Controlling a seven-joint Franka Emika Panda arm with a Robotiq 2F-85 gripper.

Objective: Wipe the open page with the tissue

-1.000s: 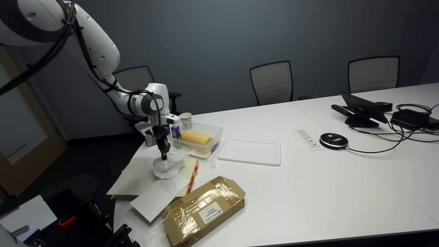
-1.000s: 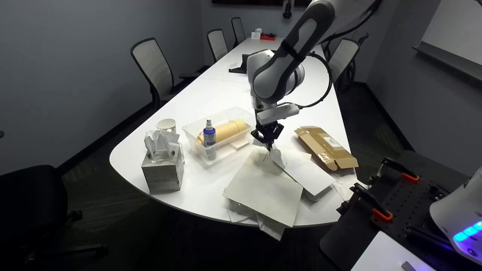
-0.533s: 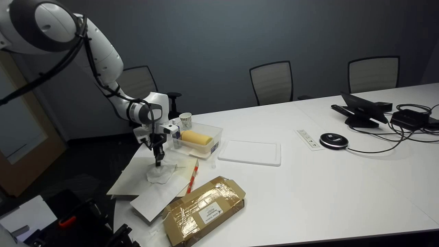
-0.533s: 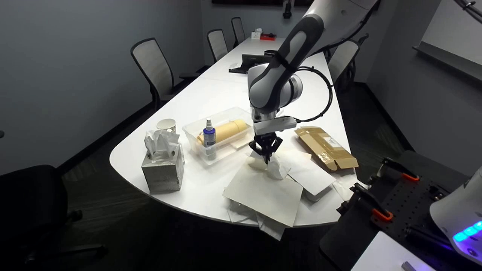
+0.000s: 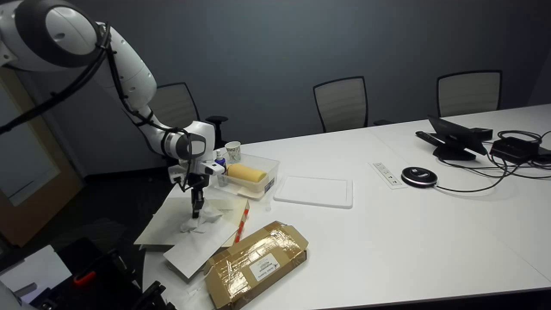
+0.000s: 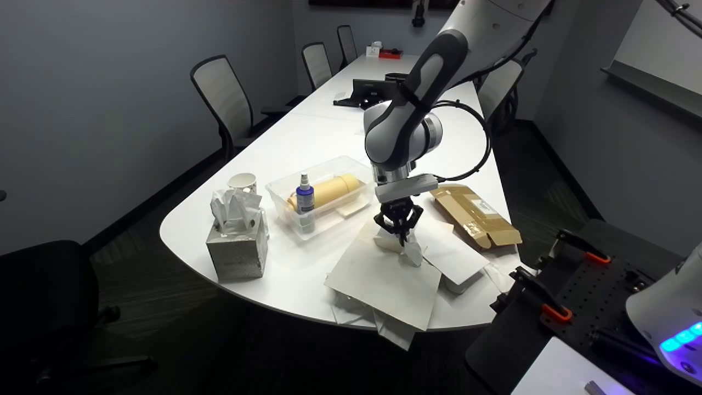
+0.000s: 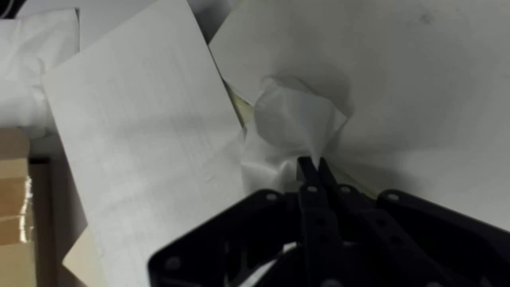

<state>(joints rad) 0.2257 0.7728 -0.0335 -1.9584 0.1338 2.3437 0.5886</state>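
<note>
Pinched tissue (image 7: 295,115) down on the open page (image 6: 384,282); bare paper runs toward the rounded end of the bench (image 6: 293,280)

The claw (image 7: 314,163) has its tips drawn together, next to no gap, clamped on a fold of the tissue. Tissue sits right under the tips and fans out from them, lower folds apparently touching paper. Crumpled, no clear long axis. It's about mid-page; page lies flat at the rounded end, one corner reaching the rim.

Relation that matters: from the claw, the larger bare stretch of page is toward that rounded end. A loose white sheet (image 6: 458,255) is just beside the tissue, toward the long edge by the carton (image 5: 258,262). My call: stroke toward the end rim and stay off the sheet, which could snag and slide. Only one arm (image 5: 133,73), so no reach choice.

Counts: 1 claw, 1 tissue in it, 1 open page, 1 loose white sheet, 1 carton. 1 tissue box (image 6: 236,258) with 1 tuft (image 6: 236,211) poking out, near the opposite long edge. 1 clear bin (image 5: 258,187) holding 1 spray bottle (image 6: 305,200) and 1 yellow bottle (image 6: 334,190). 1 paper cup (image 5: 233,150), 1 white pad (image 5: 314,191). Papers (image 6: 396,331) under the page overlap; can't count them.
</note>
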